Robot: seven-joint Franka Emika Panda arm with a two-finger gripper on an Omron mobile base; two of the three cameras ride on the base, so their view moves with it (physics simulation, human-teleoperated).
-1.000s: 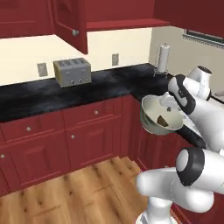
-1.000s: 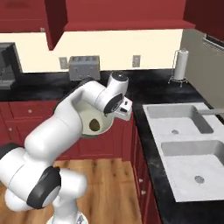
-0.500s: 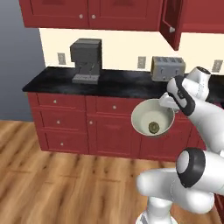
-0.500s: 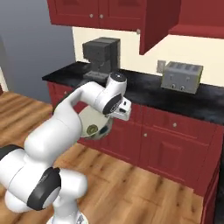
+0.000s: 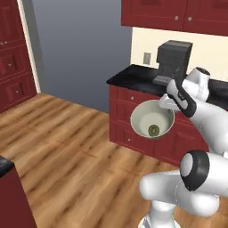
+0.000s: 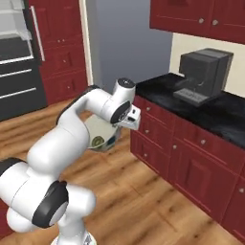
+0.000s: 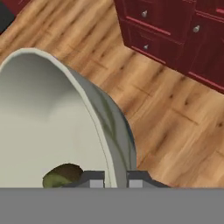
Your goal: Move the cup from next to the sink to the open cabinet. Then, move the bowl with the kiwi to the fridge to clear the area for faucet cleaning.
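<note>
My gripper (image 5: 166, 104) is shut on the rim of the cream-white bowl (image 5: 150, 116), which hangs in the air over the wooden floor in front of the dark red base cabinets. The kiwi (image 5: 154, 130) lies at the bottom of the bowl. From the right base view the bowl (image 6: 102, 136) sits under my wrist, the kiwi (image 6: 98, 141) shows inside it, and the gripper (image 6: 118, 128) pinches its edge. In the hand view the bowl (image 7: 52, 118) wall runs between the fingertips (image 7: 94, 179), with the kiwi (image 7: 63, 175) low inside. The black fridge (image 6: 19, 57) stands at the far left. The cup, sink and open cabinet are out of view.
A dark coffee machine (image 5: 173, 60) (image 6: 203, 72) stands on the black counter (image 6: 215, 112) above red drawers. Tall red cabinets (image 6: 60, 43) flank the fridge. A dark counter corner (image 5: 5, 165) juts in at the lower left. Wooden floor (image 5: 67, 147) stretches between me and the fridge.
The whole scene has swung as the base turned: the toaster has slid out and the coffee machine, grey wall and fridge have come in. The bowl stays in my gripper.
</note>
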